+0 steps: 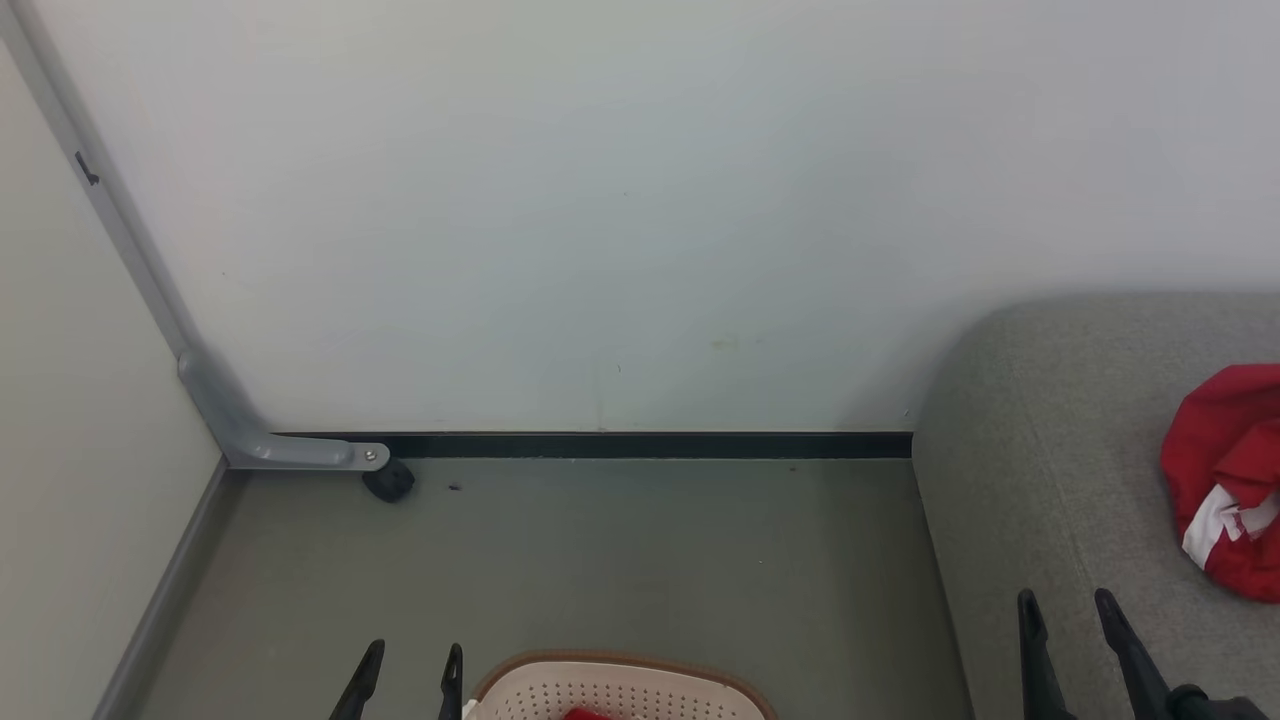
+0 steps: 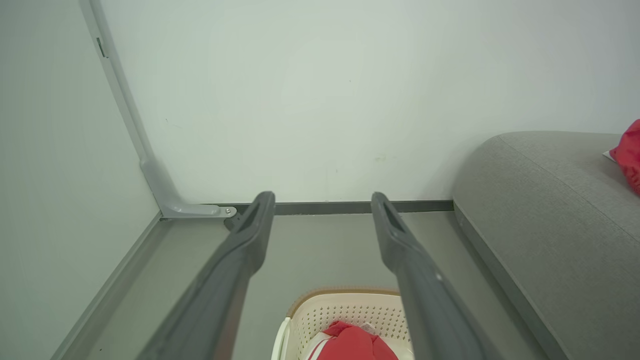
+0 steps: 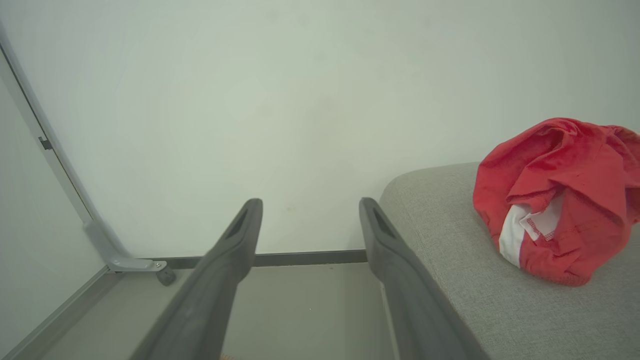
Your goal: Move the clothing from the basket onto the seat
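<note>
A bunched red garment (image 1: 1228,480) with a white band lies on the grey seat (image 1: 1050,440) at the right; the right wrist view shows this clothing (image 3: 560,195) close up on the seat (image 3: 450,260). The cream basket (image 1: 615,690) with a brown rim sits on the floor at the bottom edge, more red clothing (image 2: 352,342) inside it. My left gripper (image 1: 410,665) stands open just left of the basket (image 2: 345,310), nothing between its fingers. Open and empty, my right gripper (image 1: 1070,612) hovers over the seat's front, left of the garment.
A white wall runs behind with a dark skirting strip (image 1: 640,445). A grey metal frame leg with a black caster (image 1: 390,482) stands in the left corner beside a side panel. Grey floor (image 1: 620,560) lies between the basket and the wall.
</note>
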Tool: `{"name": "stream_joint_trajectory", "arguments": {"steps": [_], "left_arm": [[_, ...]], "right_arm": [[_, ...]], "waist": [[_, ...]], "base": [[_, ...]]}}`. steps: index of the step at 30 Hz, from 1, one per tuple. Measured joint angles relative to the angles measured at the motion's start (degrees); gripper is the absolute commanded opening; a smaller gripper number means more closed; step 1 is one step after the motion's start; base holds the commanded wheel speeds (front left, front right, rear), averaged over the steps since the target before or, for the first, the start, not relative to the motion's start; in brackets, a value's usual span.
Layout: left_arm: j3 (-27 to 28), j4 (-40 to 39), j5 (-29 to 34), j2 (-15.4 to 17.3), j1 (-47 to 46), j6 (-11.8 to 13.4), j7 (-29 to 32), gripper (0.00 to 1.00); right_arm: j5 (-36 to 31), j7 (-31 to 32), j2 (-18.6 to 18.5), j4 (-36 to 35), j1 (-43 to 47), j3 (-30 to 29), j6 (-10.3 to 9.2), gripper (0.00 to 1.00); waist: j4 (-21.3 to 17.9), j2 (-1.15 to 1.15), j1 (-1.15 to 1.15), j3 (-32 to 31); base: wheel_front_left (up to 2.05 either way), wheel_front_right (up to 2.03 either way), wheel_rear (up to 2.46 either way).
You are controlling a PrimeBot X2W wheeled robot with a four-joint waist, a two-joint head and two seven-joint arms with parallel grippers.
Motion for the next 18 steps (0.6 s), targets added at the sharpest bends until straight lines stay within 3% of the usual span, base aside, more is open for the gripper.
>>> {"name": "stream_joint_trajectory", "arguments": {"steps": [18], "left_arm": [[0.45,0.48,0.88,-1.15,0.0,0.0,0.96,1.0]], "right_arm": [[0.0,0.09,-0.11,-1.66,0.88,-0.13,-0.08,1.0]], "waist": [[0.44,0.0,0.0,0.1]], "base": [[0.0,0.0,0.0]]}}
